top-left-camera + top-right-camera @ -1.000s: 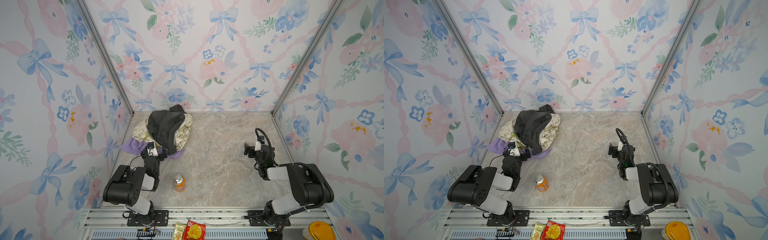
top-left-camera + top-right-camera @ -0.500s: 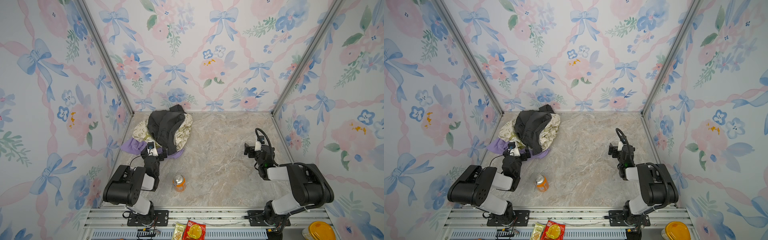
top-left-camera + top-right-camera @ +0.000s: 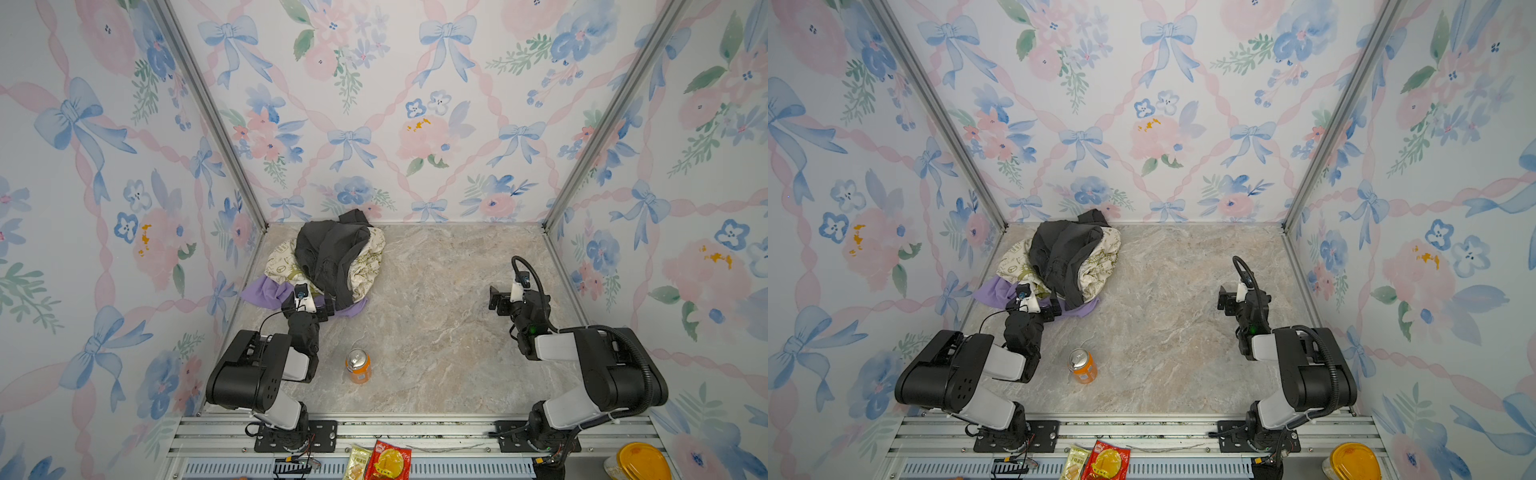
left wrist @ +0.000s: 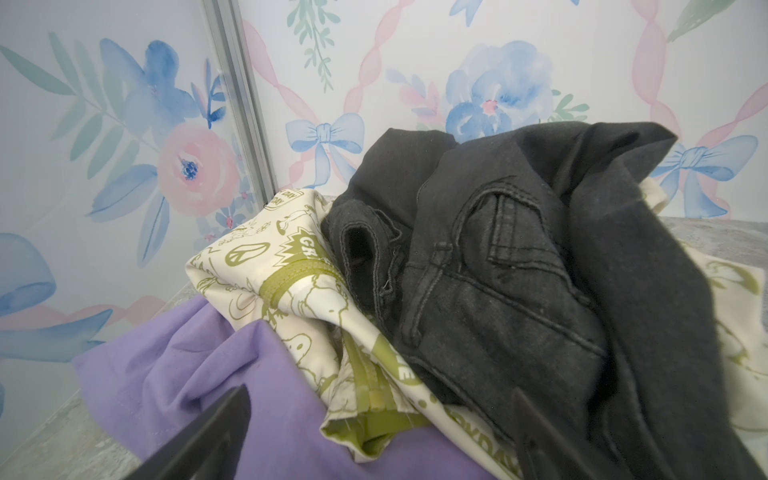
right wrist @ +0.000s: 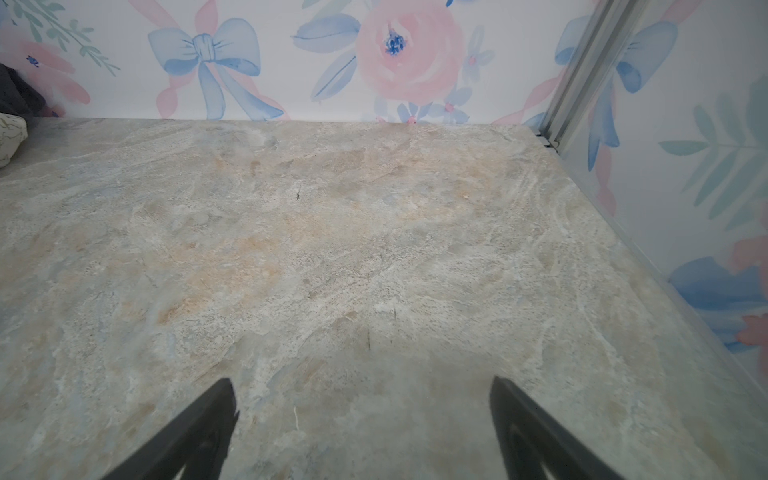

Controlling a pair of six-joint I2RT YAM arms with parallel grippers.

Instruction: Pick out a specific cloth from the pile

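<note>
lavender cloth (image 4: 216,386), orange can (image 3: 358,365), marbled table (image 3: 436,332)

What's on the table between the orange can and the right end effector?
Nothing. In both top views the marble tabletop is bare from the orange can to the open right end effector.

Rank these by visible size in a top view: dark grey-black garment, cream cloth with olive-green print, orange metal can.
Largest to smallest:
dark grey-black garment
cream cloth with olive-green print, partly covered
orange metal can

Open tabletop (image 3: 436,291) beside pile (image 3: 332,257); can (image 3: 358,365) apparently clear.
</note>
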